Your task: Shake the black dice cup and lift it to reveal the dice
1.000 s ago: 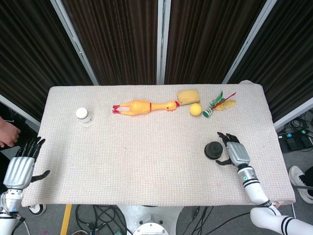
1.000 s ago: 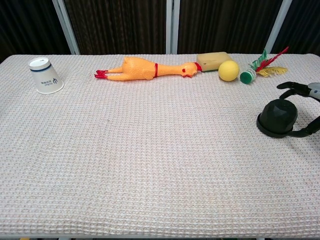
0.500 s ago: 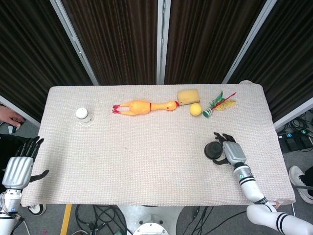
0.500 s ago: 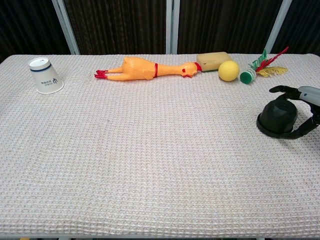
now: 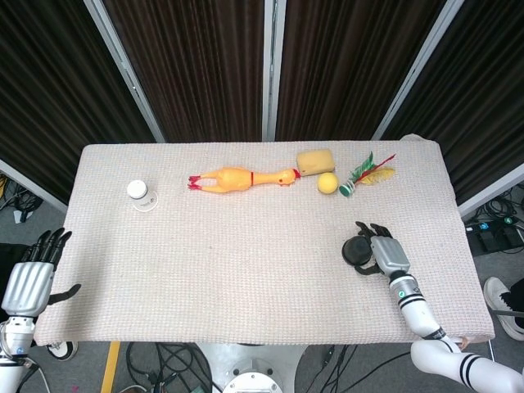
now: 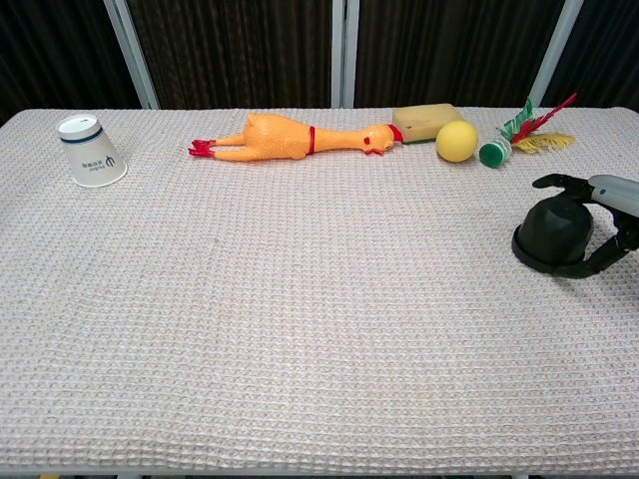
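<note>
The black dice cup (image 5: 357, 250) (image 6: 555, 236) stands mouth-down on the woven cloth near the table's right edge. My right hand (image 5: 388, 255) (image 6: 611, 214) is right beside it, its fingers (image 6: 555, 182) arching over the cup's far side and its thumb (image 6: 597, 263) lying along the near rim. The fingers are still spread and the cup rests flat on the cloth. No dice show. My left hand (image 5: 31, 277) hangs off the table's left front corner, fingers straight and apart, holding nothing; the chest view does not show it.
Along the back lie a rubber chicken (image 5: 239, 178) (image 6: 300, 139), a yellow sponge (image 5: 315, 160), a yellow ball (image 5: 327, 182) (image 6: 456, 141) and a feathered shuttlecock (image 5: 366, 175) (image 6: 521, 132). A white paper cup (image 5: 139, 193) (image 6: 90, 152) stands upside down at the back left.
My right hand has slid left and wrapped its fingers and thumb closer around the dice cup. The cup has stayed in place. The left hand has barely shifted.
</note>
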Controlling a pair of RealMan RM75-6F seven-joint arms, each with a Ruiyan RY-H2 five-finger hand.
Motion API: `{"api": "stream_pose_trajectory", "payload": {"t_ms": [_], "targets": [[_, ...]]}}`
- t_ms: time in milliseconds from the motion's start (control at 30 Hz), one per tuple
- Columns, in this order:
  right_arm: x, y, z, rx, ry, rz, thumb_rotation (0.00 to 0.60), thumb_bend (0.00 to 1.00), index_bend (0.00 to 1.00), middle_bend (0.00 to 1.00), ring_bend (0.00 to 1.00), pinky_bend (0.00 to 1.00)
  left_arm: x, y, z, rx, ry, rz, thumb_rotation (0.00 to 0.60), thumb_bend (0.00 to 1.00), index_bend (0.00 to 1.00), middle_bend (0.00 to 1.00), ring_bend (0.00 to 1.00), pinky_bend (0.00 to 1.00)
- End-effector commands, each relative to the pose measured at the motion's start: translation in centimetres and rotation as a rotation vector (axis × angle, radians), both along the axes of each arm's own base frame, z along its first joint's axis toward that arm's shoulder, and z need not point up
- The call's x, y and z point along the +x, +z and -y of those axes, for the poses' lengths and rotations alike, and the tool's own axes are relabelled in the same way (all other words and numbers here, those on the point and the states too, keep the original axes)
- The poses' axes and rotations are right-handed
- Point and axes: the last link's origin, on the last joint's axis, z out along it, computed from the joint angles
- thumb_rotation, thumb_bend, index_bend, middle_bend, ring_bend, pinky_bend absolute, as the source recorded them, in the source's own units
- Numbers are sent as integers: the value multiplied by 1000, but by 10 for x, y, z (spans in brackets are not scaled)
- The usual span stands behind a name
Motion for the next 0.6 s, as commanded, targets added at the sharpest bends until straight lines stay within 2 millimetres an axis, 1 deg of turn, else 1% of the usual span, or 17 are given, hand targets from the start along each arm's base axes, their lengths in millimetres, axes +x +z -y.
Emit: {"api": "stream_pose_trajectory", "payload": {"t_ms": [33,400,467,600], "targets": [[0,-1,0,7,-2,-1,600,97,0,214,0,0,0,0,0,4,-5,1,600,133,34,31,0,180],[1,-2,0,2,12,-8,600,117,1,249,0,0,0,0,0,7,-2,4,600,132,36,31,0,181],[1,-1,0,-4,16,-8,600,132,22,267,0,0,-1,0,0,7,-1,5,600,132,36,31,0,181],[1,-1,0,-10,15,-11,600,159,99,290,0,0,-2,0,1,6,0,6,600,132,37,32,0,180]]}}
